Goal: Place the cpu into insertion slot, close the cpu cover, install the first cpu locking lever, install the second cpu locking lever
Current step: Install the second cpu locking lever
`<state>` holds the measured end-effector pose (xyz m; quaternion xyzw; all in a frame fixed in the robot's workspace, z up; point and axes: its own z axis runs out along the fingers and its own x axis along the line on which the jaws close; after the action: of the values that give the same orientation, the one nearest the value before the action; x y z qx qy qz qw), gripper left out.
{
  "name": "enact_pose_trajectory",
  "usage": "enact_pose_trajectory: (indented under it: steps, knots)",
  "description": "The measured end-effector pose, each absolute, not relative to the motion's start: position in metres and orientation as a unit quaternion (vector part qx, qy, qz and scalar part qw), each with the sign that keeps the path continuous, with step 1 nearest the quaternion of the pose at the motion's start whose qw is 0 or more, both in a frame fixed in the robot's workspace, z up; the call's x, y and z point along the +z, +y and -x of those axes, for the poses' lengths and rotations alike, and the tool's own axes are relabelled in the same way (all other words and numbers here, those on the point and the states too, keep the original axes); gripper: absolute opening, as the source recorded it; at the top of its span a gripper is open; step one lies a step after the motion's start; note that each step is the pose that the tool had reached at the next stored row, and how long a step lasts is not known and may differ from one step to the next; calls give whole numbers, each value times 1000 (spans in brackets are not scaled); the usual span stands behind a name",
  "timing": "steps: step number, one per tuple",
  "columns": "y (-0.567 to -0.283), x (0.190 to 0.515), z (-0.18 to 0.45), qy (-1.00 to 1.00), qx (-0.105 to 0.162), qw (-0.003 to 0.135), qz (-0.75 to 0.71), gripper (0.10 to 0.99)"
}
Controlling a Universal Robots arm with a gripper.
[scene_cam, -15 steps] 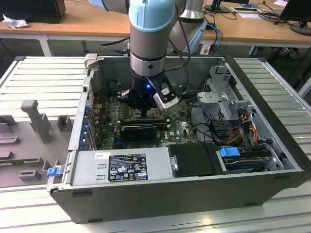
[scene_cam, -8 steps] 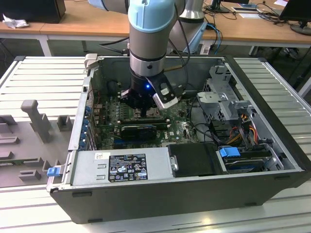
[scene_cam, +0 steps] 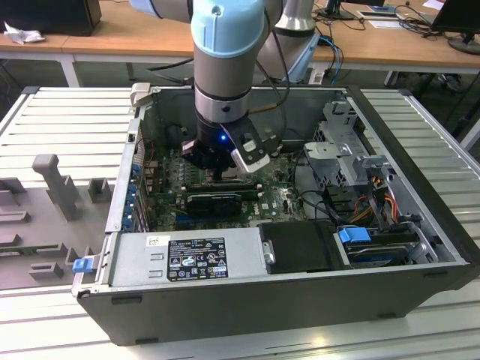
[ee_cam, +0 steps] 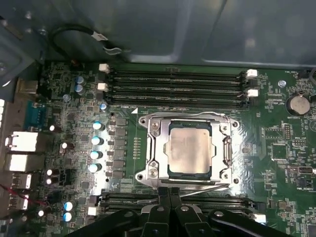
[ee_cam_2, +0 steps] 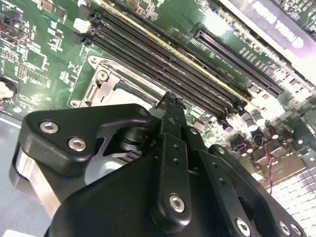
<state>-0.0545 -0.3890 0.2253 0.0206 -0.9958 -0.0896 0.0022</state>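
Observation:
The cpu, a pale silver square, lies flat in the insertion slot on the green motherboard. The cpu cover, a grey metal frame, is down around it. A thin metal locking lever runs along the socket edge nearest my gripper, and another lever lies along an adjoining side. My gripper is shut, fingertips together right at that near edge; whether they touch the lever I cannot tell. In the second wrist view the gripper ends just beside the socket. The exterior view shows the gripper low inside the computer case.
Long black memory slots run beside the socket, with more behind my fingers. A black card lies in front of the gripper. The case walls, power supply and drive cage with cables close the space in.

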Motion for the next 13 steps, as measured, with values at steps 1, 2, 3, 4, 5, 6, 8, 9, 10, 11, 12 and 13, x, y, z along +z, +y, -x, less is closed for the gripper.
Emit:
enact_pose_trajectory:
  steps: [1, 2, 3, 4, 5, 6, 8, 9, 10, 11, 12, 13]
  knots:
    - [-390, 225, 56, -995, -94, 3, -25, 106]
    - [-391, 224, 58, -995, -98, 3, -27, 106]
    - [-392, 223, 60, -994, -102, 3, -29, 106]
    - [-393, 222, 61, -994, -105, 3, -30, 106]
    - [-394, 220, 62, -994, -106, 3, -32, 106]
    - [-394, 218, 63, -994, -108, 3, -33, 106]
    - [-394, 214, 64, -993, -109, 3, -35, 106]
    - [-394, 212, 64, -993, -109, 3, -36, 106]
    - [-394, 210, 65, -993, -109, 3, -37, 106]
    - [-394, 209, 65, -993, -111, 3, -38, 106]
    - [-394, 208, 67, -993, -113, 4, -39, 106]
    - [-396, 208, 69, -992, -119, 3, -39, 106]
